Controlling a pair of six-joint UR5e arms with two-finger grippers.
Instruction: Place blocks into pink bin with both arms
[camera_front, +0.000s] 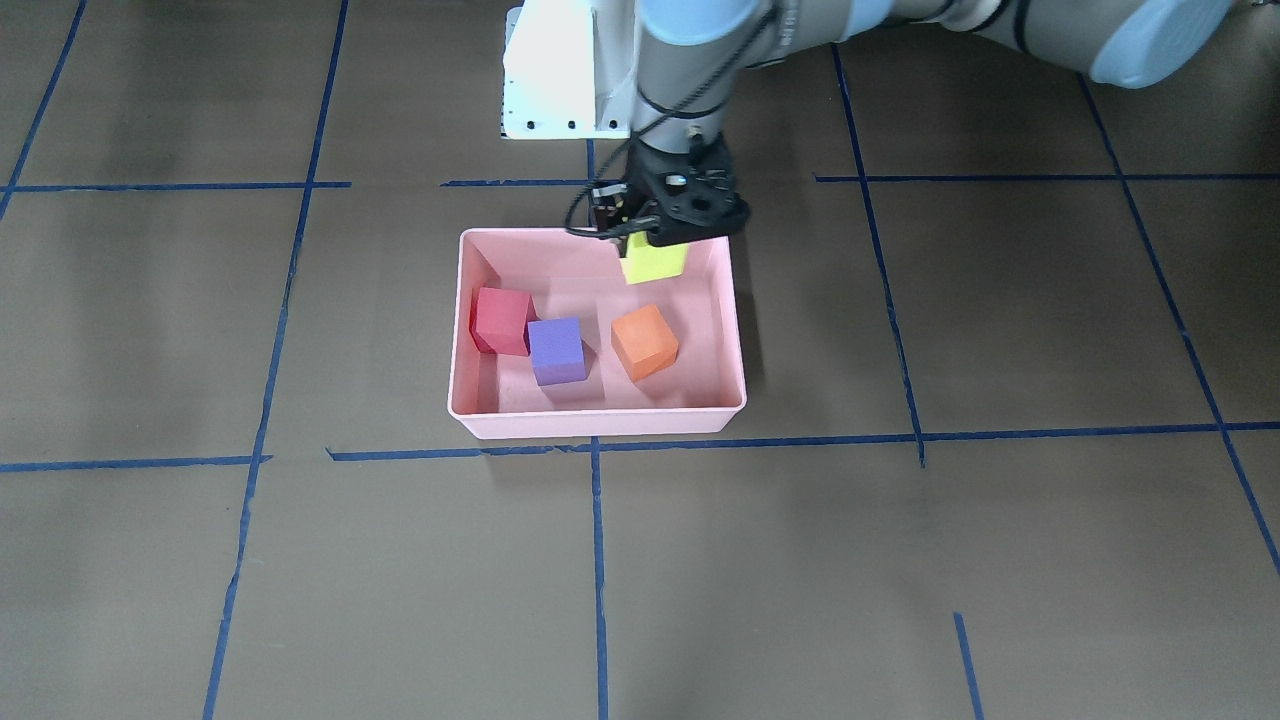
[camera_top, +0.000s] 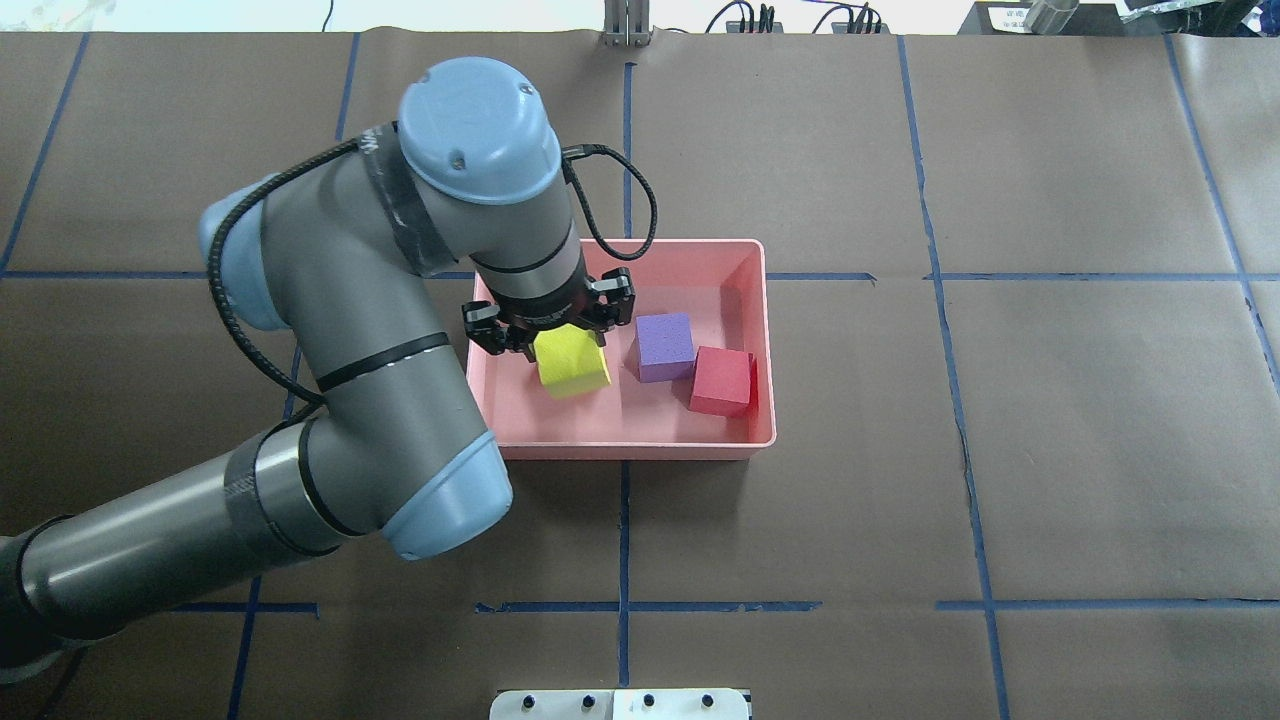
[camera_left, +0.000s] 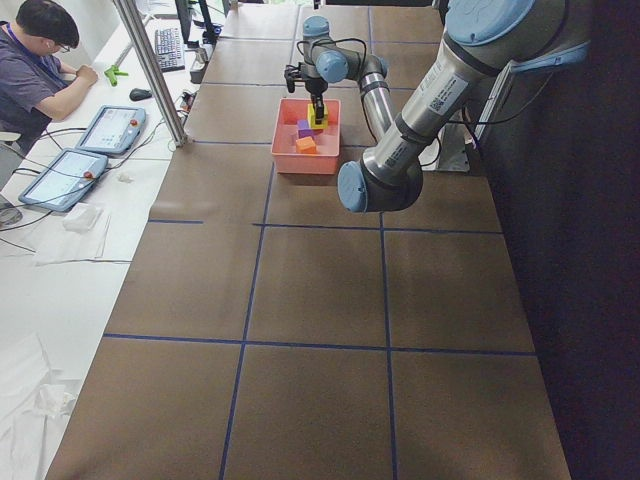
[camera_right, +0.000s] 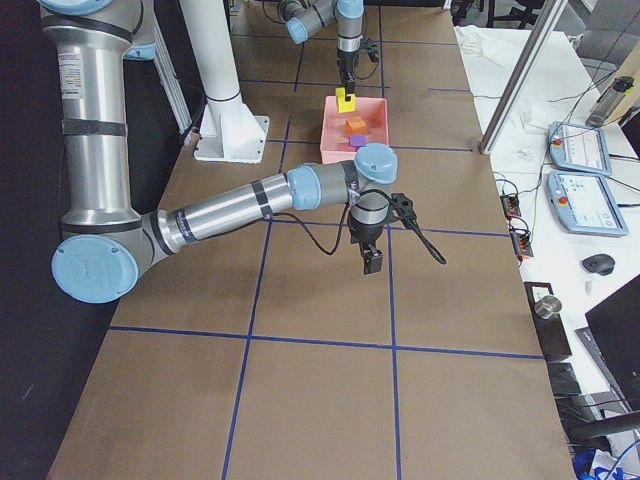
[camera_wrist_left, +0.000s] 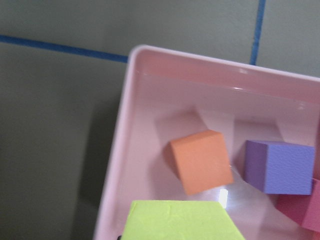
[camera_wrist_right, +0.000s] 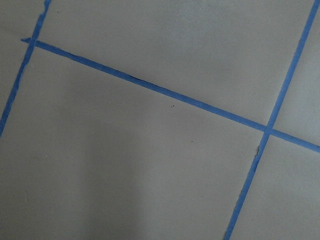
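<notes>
1. Fingers of our left gripper (camera_top: 562, 348) were opening to let go of the small yellow foam cube (camera_top: 572, 366), still between them, though the gripper body hid most of the pads
2. That cube was in the air over the shallow pale-pink plastic bin (camera_front: 600, 425), inside its rim and near the wall on the robot's side
3. Three more cubes lay on the bin floor: the red foam cube (camera_front: 502, 320) by one end wall, the purple foam cube (camera_front: 556, 350) just beside it, perhaps touching, and the orange foam cube (camera_front: 644, 341) apart from both
4. Bare pink floor lay straight below our fingers, and the orange cube sat just beyond the yellow one, on the side away from the robot, so we judged a plain release would land clear of it
5. Our right gripper (camera_right: 372, 262) hung over the brown paper table (camera_wrist_right: 150, 175), well apart from the bin; we could not tell how its jaws stood
6. We judged the left arm the nearer, and the yellow cube the last to go in
</notes>
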